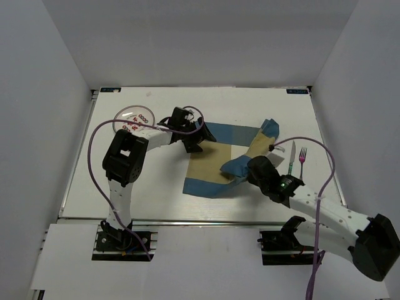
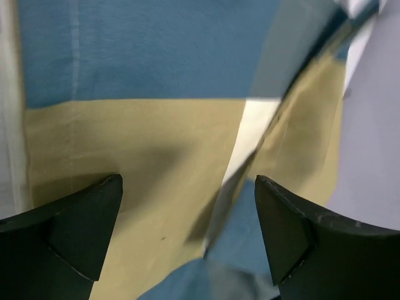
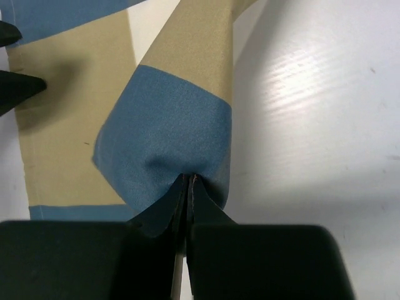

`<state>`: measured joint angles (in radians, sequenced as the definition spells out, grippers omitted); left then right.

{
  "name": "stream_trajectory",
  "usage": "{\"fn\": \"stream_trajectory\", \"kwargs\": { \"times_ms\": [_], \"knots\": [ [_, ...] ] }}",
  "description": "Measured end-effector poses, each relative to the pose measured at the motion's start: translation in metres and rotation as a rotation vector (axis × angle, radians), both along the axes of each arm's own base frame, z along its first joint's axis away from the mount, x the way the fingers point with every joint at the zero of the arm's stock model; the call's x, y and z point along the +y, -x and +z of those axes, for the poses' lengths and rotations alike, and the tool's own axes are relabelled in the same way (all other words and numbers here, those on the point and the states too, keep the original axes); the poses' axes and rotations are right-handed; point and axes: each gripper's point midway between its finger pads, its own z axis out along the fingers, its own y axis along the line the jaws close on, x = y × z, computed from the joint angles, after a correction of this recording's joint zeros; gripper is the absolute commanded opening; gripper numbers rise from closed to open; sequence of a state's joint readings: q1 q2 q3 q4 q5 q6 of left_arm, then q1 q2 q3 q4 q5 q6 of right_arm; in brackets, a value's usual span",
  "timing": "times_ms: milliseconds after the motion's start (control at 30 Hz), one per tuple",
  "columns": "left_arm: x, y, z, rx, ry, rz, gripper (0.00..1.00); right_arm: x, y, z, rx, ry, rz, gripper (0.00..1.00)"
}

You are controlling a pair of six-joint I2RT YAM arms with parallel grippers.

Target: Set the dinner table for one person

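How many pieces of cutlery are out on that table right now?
2. A knife and a purple fork lie side by side on the table, just right of the folded placemat, the fork farther right. More could be hidden under the placemat.

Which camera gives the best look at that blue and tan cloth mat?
The top external view: it shows nearly all the blue-and-tan cloth placemat, one side lifted. The left wrist view shows only a blurred patch; the right wrist view its corner pinched in the jaws.

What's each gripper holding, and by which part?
Right gripper pinches the placemat by a folded blue corner; left gripper is open, holding nothing.
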<state>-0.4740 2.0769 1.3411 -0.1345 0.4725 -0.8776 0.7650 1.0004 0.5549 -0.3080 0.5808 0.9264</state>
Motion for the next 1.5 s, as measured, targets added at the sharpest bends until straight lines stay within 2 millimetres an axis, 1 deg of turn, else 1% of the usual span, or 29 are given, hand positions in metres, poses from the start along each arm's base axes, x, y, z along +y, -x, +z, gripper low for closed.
{"fn": "stream_trajectory", "kwargs": {
  "times_ms": [100,133,167,200,233,267,300,400,500,567,633,700,733,833,900,1000,1100,1233,1367,1433,1467,1500],
  "knots": [
    [0.004,-0.011,-0.002,0.022,-0.044,0.080,0.98,-0.015,0.012,0.000,-0.002,-0.050,-0.076,0.00],
    [0.006,-0.013,-0.003,0.032,-0.059,0.106,0.98,-0.022,0.017,-0.002,0.000,-0.059,-0.102,0.03],
    [0.007,-0.014,-0.003,0.040,-0.071,0.129,0.98,-0.029,0.022,-0.005,0.006,-0.062,-0.126,0.12],
    [0.007,-0.015,-0.004,0.049,-0.082,0.152,0.98,-0.034,0.026,-0.006,0.012,-0.066,-0.146,0.48],
    [0.008,-0.016,-0.004,0.056,-0.091,0.172,0.98,-0.038,0.030,-0.007,0.015,-0.071,-0.165,0.75],
    [0.009,-0.017,-0.005,0.064,-0.102,0.194,0.98,-0.043,0.033,-0.008,0.019,-0.065,-0.177,0.87],
    [0.010,-0.018,-0.006,0.073,-0.111,0.218,0.98,-0.046,0.035,-0.009,0.024,-0.058,-0.183,0.89],
    [0.016,-0.023,-0.007,0.103,-0.137,0.292,0.98,-0.052,0.039,-0.010,0.030,-0.045,-0.196,0.89],
    [0.026,-0.028,-0.009,0.126,-0.169,0.381,0.98,-0.053,0.038,-0.011,0.027,-0.018,-0.178,0.89],
    [0.036,-0.032,-0.010,0.132,-0.200,0.451,0.98,-0.047,0.034,-0.014,0.030,0.023,-0.123,0.89],
    [0.052,-0.035,-0.011,0.131,-0.251,0.532,0.98,-0.038,0.027,-0.019,0.057,0.089,-0.050,0.89],
    [0.073,-0.037,-0.011,0.125,-0.315,0.619,0.98,-0.023,0.017,-0.022,0.113,0.176,0.031,0.89],
    [0.083,-0.037,-0.012,0.124,-0.343,0.656,0.98,-0.013,0.009,-0.023,0.145,0.224,0.073,0.89],
    [0.115,-0.036,-0.014,0.121,-0.421,0.743,0.98,0.028,-0.027,-0.022,0.185,0.300,0.172,0.85],
    [0.129,-0.038,-0.015,0.123,-0.450,0.764,0.98,0.055,-0.046,-0.026,0.182,0.302,0.233,0.82],
    [0.142,-0.043,-0.016,0.121,-0.482,0.758,0.98,0.077,-0.054,-0.032,0.190,0.303,0.302,0.81],
    [0.146,-0.046,-0.017,0.112,-0.491,0.724,0.98,0.097,-0.061,-0.038,0.207,0.307,0.350,0.79],
    [0.144,-0.046,-0.017,0.103,-0.488,0.673,0.98,0.124,-0.075,-0.050,0.215,0.305,0.389,0.79],
    [0.143,-0.045,-0.017,0.091,-0.468,0.640,0.98,0.139,-0.074,-0.060,0.230,0.314,0.415,0.77],
    [0.143,-0.045,-0.016,0.090,-0.456,0.629,0.98,0.145,-0.076,-0.063,0.234,0.320,0.414,0.73],
    [0.143,-0.045,-0.016,0.090,-0.452,0.625,0.98,0.147,-0.078,-0.064,0.236,0.326,0.409,0.66],
    [0.143,-0.045,-0.016,0.089,-0.449,0.621,0.98,0.149,-0.081,-0.066,0.236,0.335,0.403,0.62]
  ]
}}
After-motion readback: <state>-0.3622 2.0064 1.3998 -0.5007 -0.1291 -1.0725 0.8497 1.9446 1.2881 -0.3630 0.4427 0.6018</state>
